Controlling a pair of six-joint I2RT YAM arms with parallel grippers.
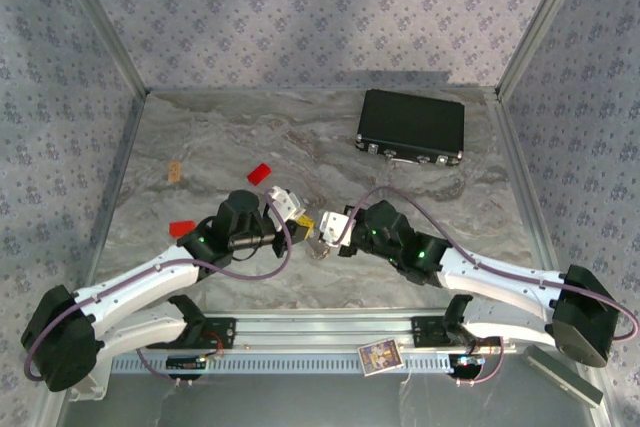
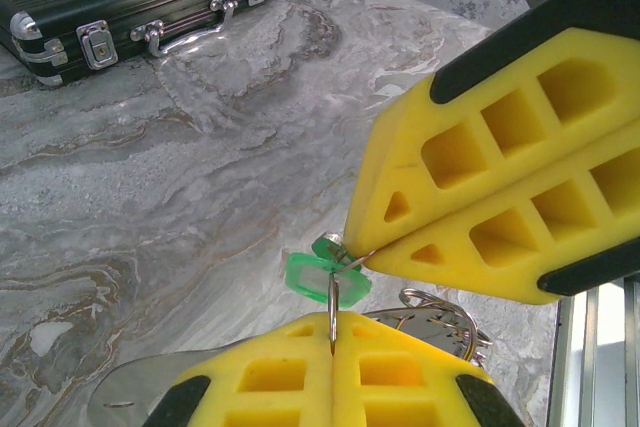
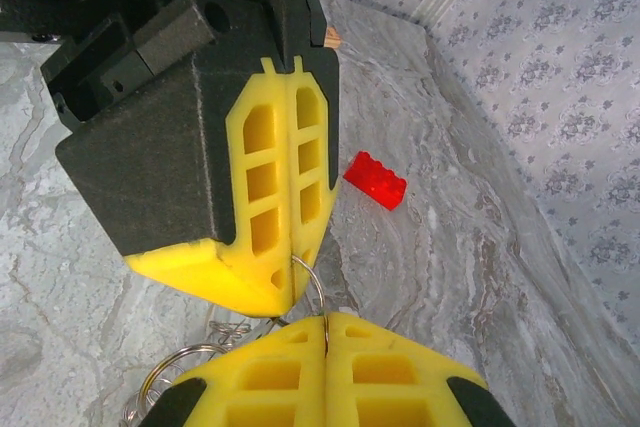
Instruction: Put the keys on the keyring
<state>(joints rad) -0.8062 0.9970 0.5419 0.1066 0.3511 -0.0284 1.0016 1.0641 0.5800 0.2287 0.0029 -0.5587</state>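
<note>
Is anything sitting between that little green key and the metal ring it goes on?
Nothing visible. The green key touches the keyring, whose wire the left claw and right claw both pinch.

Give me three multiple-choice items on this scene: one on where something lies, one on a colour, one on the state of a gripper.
1. Seen from above, where on the table is the black case?
A. far right part
B. near left corner
C. between the arm bases

2. What colour is the key head beside the left gripper?
A. red
B. green
C. blue

3. How do the left gripper's jaws stand?
A. wide open
B. shut on a pencil
C. shut on a thin metal ring

Answers:
1 A, the case lies toward the back wall on the right side.
2 B, the plastic head is plainly green in the left wrist view.
3 C, the jaws meet with the wire between them.
</note>
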